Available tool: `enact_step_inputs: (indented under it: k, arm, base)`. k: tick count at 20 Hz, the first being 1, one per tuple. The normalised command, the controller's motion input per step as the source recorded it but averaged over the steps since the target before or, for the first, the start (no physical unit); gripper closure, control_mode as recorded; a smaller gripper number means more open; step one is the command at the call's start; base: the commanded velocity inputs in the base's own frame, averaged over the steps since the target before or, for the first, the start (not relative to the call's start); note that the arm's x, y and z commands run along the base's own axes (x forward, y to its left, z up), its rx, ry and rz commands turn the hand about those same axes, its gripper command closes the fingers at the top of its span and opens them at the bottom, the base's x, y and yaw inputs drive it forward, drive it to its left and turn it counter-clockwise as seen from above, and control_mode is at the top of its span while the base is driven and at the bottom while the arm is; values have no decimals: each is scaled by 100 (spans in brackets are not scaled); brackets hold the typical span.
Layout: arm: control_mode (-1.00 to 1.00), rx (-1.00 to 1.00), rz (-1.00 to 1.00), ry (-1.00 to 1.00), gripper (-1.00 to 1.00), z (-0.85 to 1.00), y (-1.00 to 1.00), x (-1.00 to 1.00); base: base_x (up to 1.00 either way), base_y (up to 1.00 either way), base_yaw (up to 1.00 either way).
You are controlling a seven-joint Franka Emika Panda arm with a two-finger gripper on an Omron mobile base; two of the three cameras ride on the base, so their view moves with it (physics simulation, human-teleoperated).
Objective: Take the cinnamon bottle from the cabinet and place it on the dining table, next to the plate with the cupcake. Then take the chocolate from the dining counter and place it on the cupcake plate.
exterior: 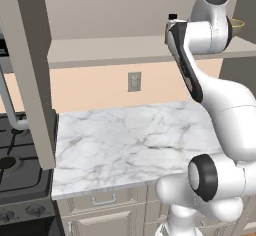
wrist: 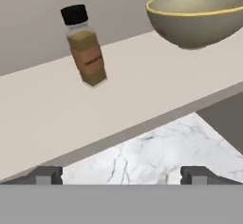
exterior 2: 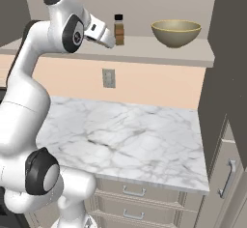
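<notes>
1. Hovering claw (wrist: 121, 174), jaws spread wide, empty, short of the cabinet (wrist: 57, 109) shelf edge.
2. Cinnamon bottle (wrist: 85, 47) upright ahead, up-left of the claw; bowl (wrist: 199, 16) to the right.
3. Risk: an off-centre approach could tip the slim bottle with one fingertip.

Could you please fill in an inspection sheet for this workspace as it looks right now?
Surface: white marble counter with grey veins, nothing seen on it.
Job's things: cinnamon bottle stands upright on the cabinet shelf, black cap on, not held.
Clutter: olive-tan bowl on the same shelf, apart from the bottle.
Claw: claw open, fingertips short of the shelf edge and aimed toward the bottle, touching nothing.
Cables: nothing seen.
Surroundings: wall outlet on the peach backsplash, stove at the counter's end, drawers below, open cabinet door.
</notes>
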Motion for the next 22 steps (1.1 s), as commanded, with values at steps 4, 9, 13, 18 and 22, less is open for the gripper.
enact_step_inputs:
  k: [4, 9, 13, 18, 22]
  arm:
    - [-100, -4, 5, -5, -100, -3, 5, 66]
    - [-100, -7, 11, 6, -100, -11, 2, 53]
    - [-100, -1, 19, -1, -100, -5, -1, 58]
    - [-100, 0, 11, -4, -100, -3, -6, 47]
    - [-100, 0, 2, 0, -100, 0, -12, 44]
  base:
    - [0, 0, 0]
    - [0, 0, 0]
    - [0, 0, 0]
    - [0, 0, 0]
    - [0, 0, 0]
